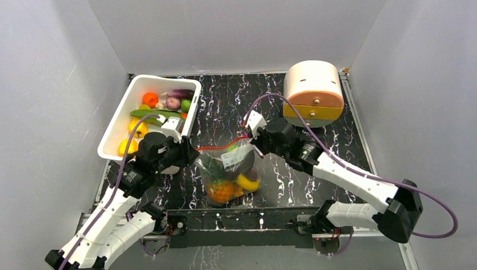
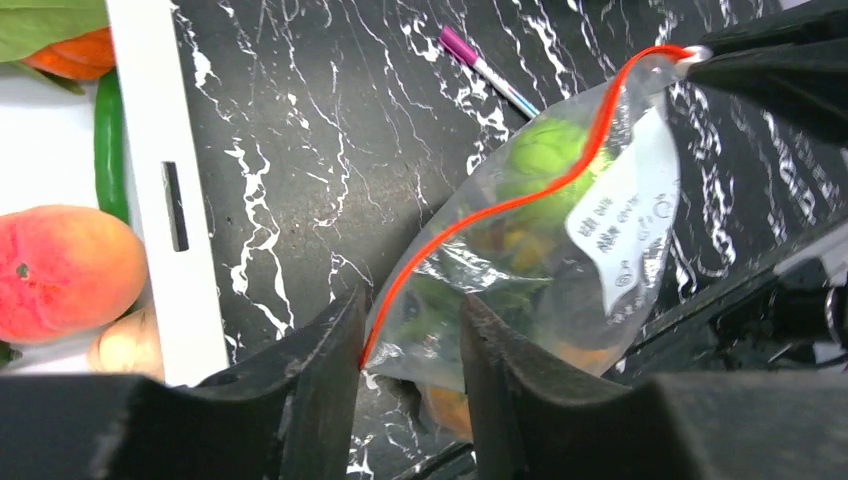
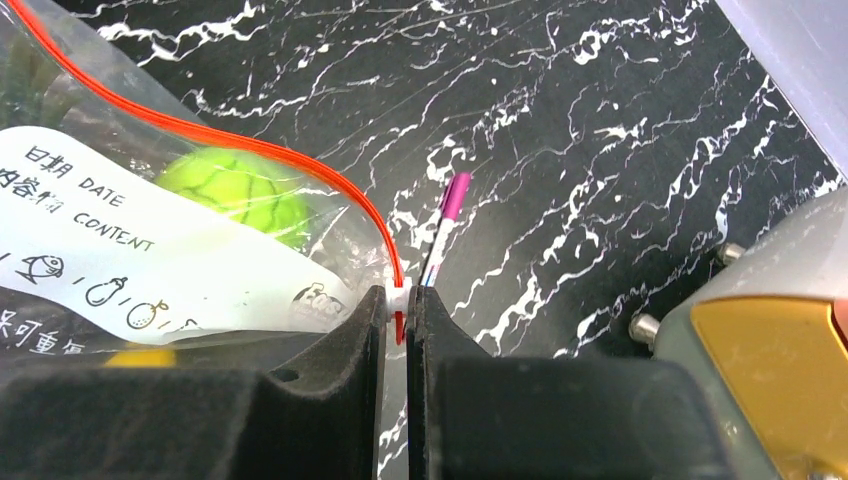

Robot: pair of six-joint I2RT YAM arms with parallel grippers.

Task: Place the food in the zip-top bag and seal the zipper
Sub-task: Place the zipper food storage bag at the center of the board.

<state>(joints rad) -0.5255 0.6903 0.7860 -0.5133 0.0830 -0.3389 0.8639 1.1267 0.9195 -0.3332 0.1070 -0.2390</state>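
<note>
The clear zip-top bag (image 1: 232, 163) lies mid-table with food (image 1: 220, 190) inside: a pineapple, a yellow piece and a green ball (image 3: 235, 190). Its orange-red zipper (image 2: 520, 195) runs along the top edge. My right gripper (image 3: 400, 300) is shut on the zipper's white slider at the bag's right end. My left gripper (image 2: 410, 320) stands open, its jaws apart on either side of the bag's left corner, the zipper's end against the left finger. More food (image 1: 151, 100) sits in the white tub (image 1: 112, 126) at the back left.
A thin purple pen (image 2: 487, 72) lies on the black marble table behind the bag. A round peach-coloured drawer unit (image 1: 313, 93) stands at the back right. White walls close in the table on three sides.
</note>
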